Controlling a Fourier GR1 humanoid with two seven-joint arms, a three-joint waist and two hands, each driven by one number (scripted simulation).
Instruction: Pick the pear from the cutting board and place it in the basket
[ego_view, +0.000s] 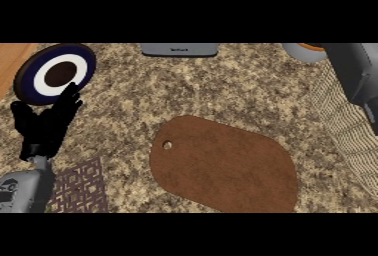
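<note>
Board (225, 170) is bare, no pear on it. Basket (353, 135) sits at the right edge, only a woven side strip in frame. Right forearm (358, 75) reaches over it; right hand is out of frame, so I can't tell its state or whether it holds the pear. My read: pick done, pear probably at or in the basket, but placement is unconfirmed. Left hand (46, 125) rests at left, fingers straight and relaxed, empty, near the plate (55, 74). Far edge: grey device (179, 49) and a round object (306, 51), both cut off. Dark patterned mat (80, 187) near left on the surface (221, 85).
</note>
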